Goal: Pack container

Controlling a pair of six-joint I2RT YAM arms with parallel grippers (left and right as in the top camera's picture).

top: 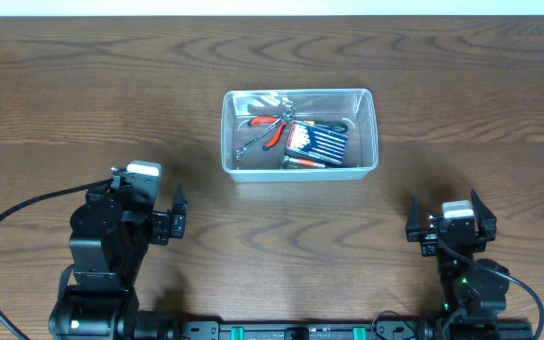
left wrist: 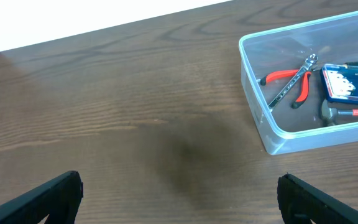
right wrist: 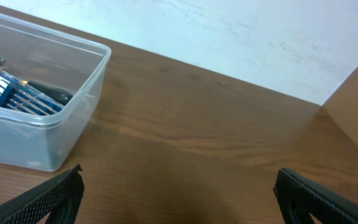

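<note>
Left fingers and right fingers are spread apart, empty. The container sits on the table ahead, between both pairs, well apart. Print on the blue case inside is unreadable.

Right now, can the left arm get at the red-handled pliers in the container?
Probably yes: the left claw is open, nothing stands between it and the lidless container, and the pliers lie toward its left end.
</note>
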